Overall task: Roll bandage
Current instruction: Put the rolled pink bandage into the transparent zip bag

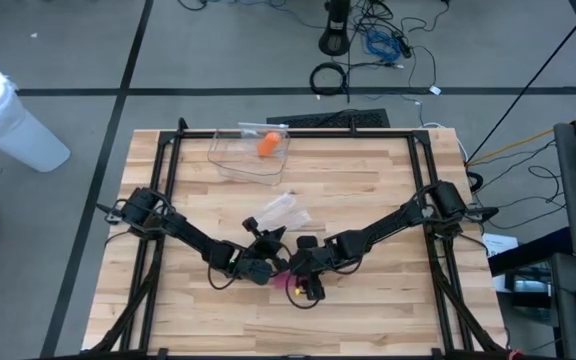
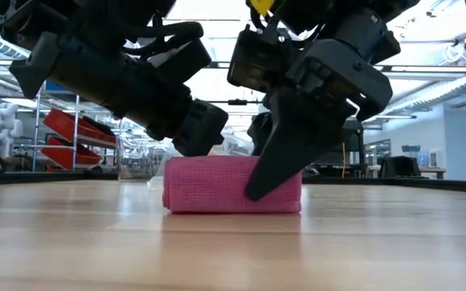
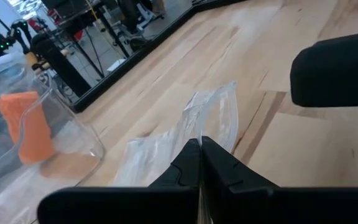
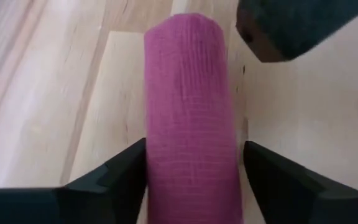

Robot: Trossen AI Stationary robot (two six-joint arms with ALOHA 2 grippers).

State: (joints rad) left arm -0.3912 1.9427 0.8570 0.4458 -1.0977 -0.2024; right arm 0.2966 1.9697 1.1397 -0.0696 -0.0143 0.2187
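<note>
A pink bandage roll (image 4: pixel 190 118) lies on its side on the wooden table, near the front middle (image 1: pixel 294 283); in the low view it rests flat on the wood (image 2: pixel 225 184). My right gripper (image 4: pixel 194 177) is open and low over the roll, with a finger on either side of it. My left gripper (image 3: pixel 201 163) is shut on the edge of the clear plastic bag. It hangs just beside the roll's far end (image 4: pixel 291 25), above its top edge in the low view (image 2: pixel 201 129). My right gripper straddles the roll from above and slanting, its fingers lying along the roll. One finger (image 4: pixel 126 171) lies against the roll's long side (image 4: pixel 151 155). The other finger (image 4: pixel 269 177) stands a thin gap off. The roll lies on the table. My left gripper: I cannot tell whether it touches the roll.
A crumpled clear plastic bag (image 1: pixel 283 212) lies just behind the grippers. A clear plastic container (image 1: pixel 250 152) holding an orange roll (image 1: pixel 268 145) stands at the far middle. Black frame rails (image 1: pixel 168 180) run along the table's sides. Bare wood lies in front of the roll.
</note>
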